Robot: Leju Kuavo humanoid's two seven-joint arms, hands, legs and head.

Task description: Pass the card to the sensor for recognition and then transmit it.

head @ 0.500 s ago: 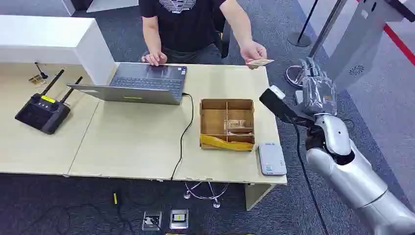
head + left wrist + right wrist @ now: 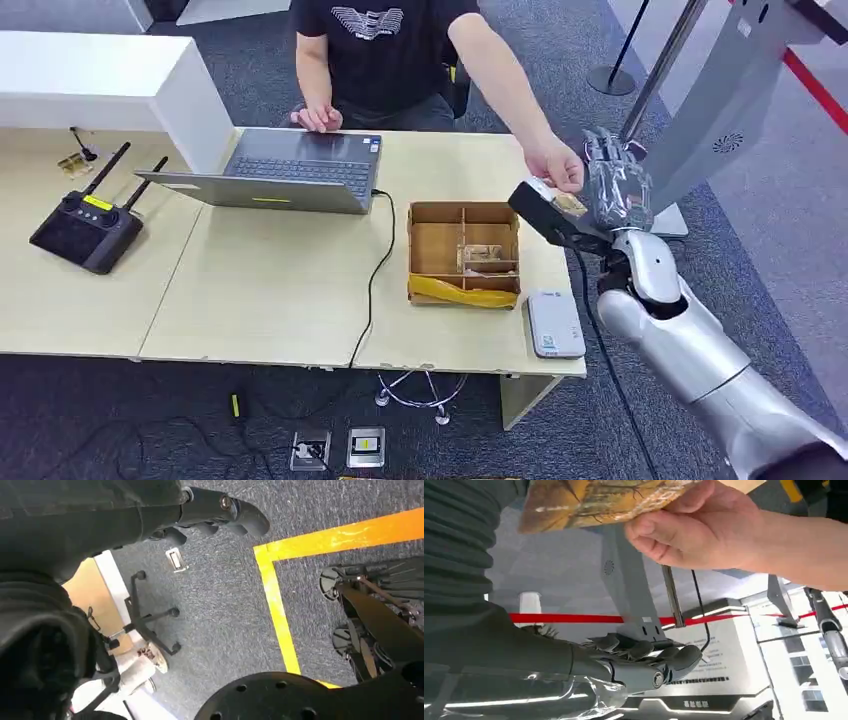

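A person's hand [image 2: 555, 165] holds the yellow-brown patterned card [image 2: 571, 204] against the palm side of my right hand [image 2: 615, 188], off the table's right edge. In the right wrist view the card [image 2: 599, 499] is pinched by the person's hand [image 2: 704, 532], while my fingers [image 2: 644, 660] lie stretched out, apart from it and around nothing. The white sensor [image 2: 556, 324] lies flat on the table's front right corner, below my raised right hand. My left hand [image 2: 220, 511] hangs over the floor, fingers loose and holding nothing.
A wooden compartment box [image 2: 464, 253] with a yellow item stands just left of the sensor. An open laptop [image 2: 290, 170] with a black cable sits in front of the person. A black remote controller [image 2: 88, 228] lies at the left. A grey stand [image 2: 715, 100] rises behind my right hand.
The person's hand has carried the card from the table's far edge down to my right hand. My right hand has shifted a little left, towards the table.
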